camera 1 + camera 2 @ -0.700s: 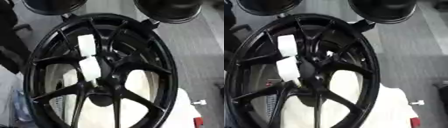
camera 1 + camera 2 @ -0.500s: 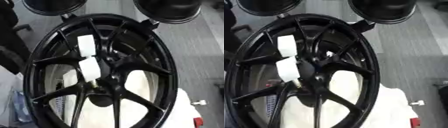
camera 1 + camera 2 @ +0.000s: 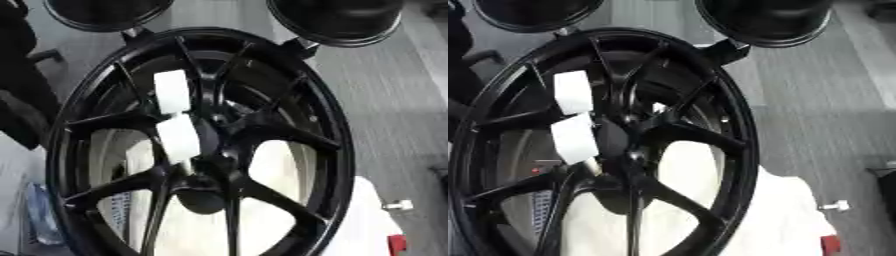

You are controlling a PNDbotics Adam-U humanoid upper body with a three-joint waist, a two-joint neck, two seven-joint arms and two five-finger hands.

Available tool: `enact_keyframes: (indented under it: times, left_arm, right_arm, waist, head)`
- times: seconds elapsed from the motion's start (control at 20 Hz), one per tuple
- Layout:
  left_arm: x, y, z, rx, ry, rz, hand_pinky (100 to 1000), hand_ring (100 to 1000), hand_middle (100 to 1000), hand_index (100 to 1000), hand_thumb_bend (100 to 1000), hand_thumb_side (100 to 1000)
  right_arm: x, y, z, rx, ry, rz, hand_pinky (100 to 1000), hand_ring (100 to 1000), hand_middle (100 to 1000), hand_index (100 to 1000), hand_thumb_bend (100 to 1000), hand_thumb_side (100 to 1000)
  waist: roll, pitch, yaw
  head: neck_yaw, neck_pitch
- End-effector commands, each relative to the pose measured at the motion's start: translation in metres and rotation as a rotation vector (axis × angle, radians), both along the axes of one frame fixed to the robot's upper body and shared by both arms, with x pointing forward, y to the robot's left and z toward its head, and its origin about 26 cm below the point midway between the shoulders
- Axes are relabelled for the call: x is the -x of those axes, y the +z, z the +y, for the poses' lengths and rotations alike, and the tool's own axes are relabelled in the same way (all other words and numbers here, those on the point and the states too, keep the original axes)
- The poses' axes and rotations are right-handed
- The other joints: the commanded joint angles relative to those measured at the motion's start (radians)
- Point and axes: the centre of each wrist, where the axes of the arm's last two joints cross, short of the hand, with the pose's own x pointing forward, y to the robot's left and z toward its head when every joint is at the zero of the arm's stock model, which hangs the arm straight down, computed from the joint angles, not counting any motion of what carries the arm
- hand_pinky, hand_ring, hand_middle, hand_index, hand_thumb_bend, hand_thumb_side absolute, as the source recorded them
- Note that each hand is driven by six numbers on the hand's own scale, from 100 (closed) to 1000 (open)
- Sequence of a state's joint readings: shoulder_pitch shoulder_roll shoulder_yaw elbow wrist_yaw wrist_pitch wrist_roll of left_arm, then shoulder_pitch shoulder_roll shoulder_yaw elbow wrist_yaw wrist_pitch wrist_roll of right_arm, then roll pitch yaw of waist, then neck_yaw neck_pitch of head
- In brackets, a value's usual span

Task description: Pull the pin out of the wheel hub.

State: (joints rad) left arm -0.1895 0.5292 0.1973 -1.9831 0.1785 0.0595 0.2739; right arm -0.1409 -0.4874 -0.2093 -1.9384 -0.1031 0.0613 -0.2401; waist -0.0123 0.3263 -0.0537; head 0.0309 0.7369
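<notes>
A large black wheel hub (image 3: 328,150) with several thin spokes fills both views, lying on a white cloth (image 3: 780,215). Two white rectangular blocks, one (image 3: 171,90) above the other (image 3: 179,137), sit on the spokes left of the hub's dark centre (image 3: 214,160). A small pale spot (image 3: 658,107) shows among the spokes just above the centre; I cannot make out whether it is the pin. Neither of my hands shows in either view.
Two black round objects stand beyond the wheel, at the top left (image 3: 105,12) and top right (image 3: 337,20). A small white bolt-like piece (image 3: 398,205) and a red thing (image 3: 395,244) lie at the lower right. A dark shape (image 3: 17,100) borders the left edge. Grey floor (image 3: 402,100) lies to the right.
</notes>
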Motion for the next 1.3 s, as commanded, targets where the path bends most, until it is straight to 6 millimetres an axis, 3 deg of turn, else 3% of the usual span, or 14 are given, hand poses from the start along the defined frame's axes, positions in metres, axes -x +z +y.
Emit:
enact_keyframes:
  times: [0.05, 0.7, 1.1, 1.3]
  left_arm:
    - [0.0, 0.022, -0.003, -0.16, -0.026, -0.01, 756, 779, 667, 842, 100, 689]
    - [-0.029, 0.083, -0.041, -0.849, -0.185, -0.013, 847, 801, 723, 863, 100, 524]
    - [-0.031, 0.115, -0.04, -1.333, -0.212, -0.019, 875, 814, 750, 870, 100, 508]
    - [-0.037, 0.124, -0.041, -1.551, -0.25, 0.001, 884, 823, 761, 873, 100, 455]
  right_arm:
    - [0.001, 0.008, -0.003, 0.029, -0.005, -0.016, 791, 684, 677, 807, 100, 551]
    - [0.003, 0.004, -0.006, 0.064, -0.002, 0.021, 791, 684, 677, 806, 100, 550]
    - [-0.001, 0.006, -0.001, 0.071, 0.042, 0.028, 792, 685, 678, 806, 100, 549]
    - [-0.002, 0.006, 0.001, 0.078, 0.06, 0.033, 791, 684, 678, 806, 100, 549]
  waist:
    - [0.009, -0.023, 0.002]
    - [0.04, -0.052, 0.003]
    - [0.039, -0.057, -0.031]
    - [0.045, -0.061, -0.042]
  head:
    - [-0.009, -0.008]
    - [-0.032, 0.011]
    - [-0.004, 0.008]
    - [0.003, 0.004]
